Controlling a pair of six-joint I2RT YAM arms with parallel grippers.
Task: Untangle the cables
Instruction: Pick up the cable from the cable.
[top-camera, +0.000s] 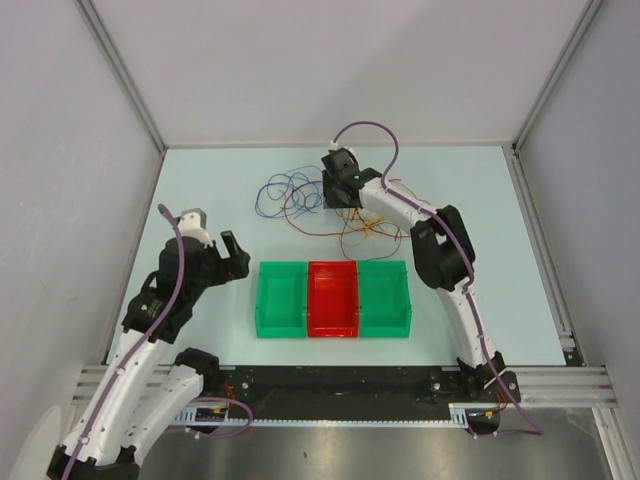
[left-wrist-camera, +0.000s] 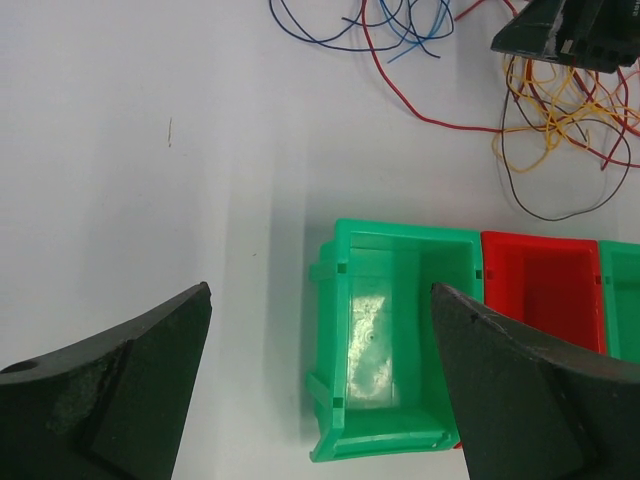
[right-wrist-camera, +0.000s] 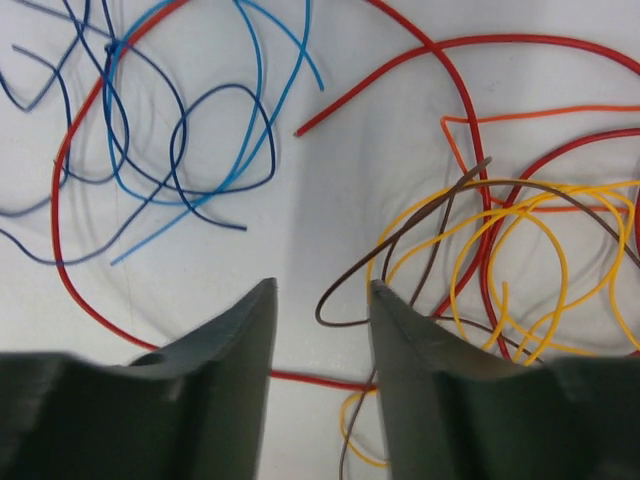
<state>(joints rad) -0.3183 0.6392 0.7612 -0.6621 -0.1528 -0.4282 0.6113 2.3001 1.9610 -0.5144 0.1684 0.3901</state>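
Up at the far middle of the table (top-camera: 220, 190), the cables (top-camera: 300, 200) are one blue-red-yellow knot, so we've sorted nothing yet. Our right gripper (right-wrist-camera: 320, 290) sits over them, jaws half apart, pinching nothing we can see; left gripper (left-wrist-camera: 320, 287) gapes empty by the bins (top-camera: 333, 300). Pale surface, grey walls (top-camera: 60, 120).

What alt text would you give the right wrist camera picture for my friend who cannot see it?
The right gripper, its two dark fingers apart, hangs over a white table strewn with thin tangled cables. Blue loops lie at upper left, yellow, orange and brown loops at right, and red cables run through both groups.
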